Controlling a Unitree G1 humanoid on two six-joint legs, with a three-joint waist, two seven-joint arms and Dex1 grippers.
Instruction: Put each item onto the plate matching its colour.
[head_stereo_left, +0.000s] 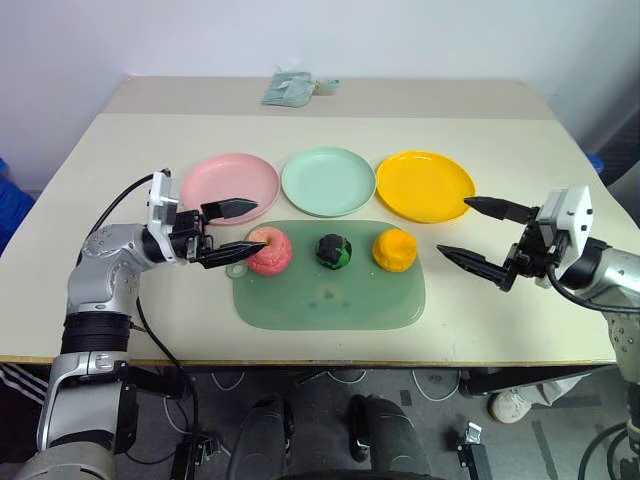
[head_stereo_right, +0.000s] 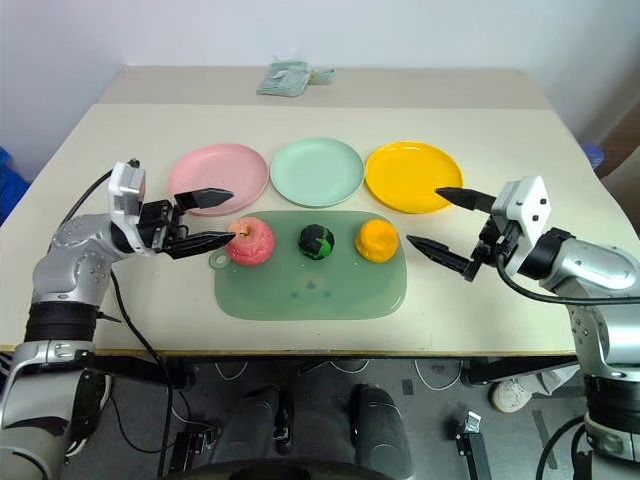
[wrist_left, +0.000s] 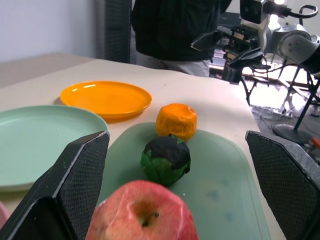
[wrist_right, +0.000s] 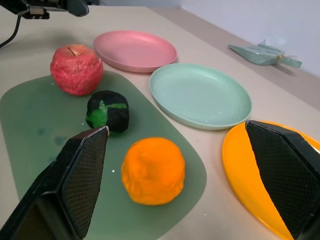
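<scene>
Resting in a row on a green mat (head_stereo_left: 330, 300) near the front edge of the tabletop (head_stereo_left: 120, 150) are the three toy fruits: the pink-red apple (head_stereo_left: 270, 250) on the robot's left, the dark green ball (head_stereo_left: 334, 251) in the middle, and the orange fruit (head_stereo_left: 395, 249) on the right. None of them touches another, and none is on a plate.

Behind the mat, three round plates stand in a line, close together: the pink plate (head_stereo_left: 230, 185) on the left, the mint green plate (head_stereo_left: 328, 180) in the middle and the yellow plate (head_stereo_left: 425, 185) on the right. Each plate lies roughly behind the fruit of its own colour. Near the far edge of the tabletop lies a small pale green packet (head_stereo_left: 290, 88).

The left gripper (head_stereo_left: 226, 235) hovers just beside the apple on its left side, pointing toward it, with its two black fingers spread wide apart and nothing between them; the left wrist view shows the apple close in front of the gap. The right gripper (head_stereo_left: 465, 228) hangs off the right end of the mat, near the orange fruit and the yellow plate, pointing toward them, its fingers likewise wide apart and holding nothing.

A person in dark clothing (wrist_left: 175, 30) stands beyond the tabletop in the left wrist view.
</scene>
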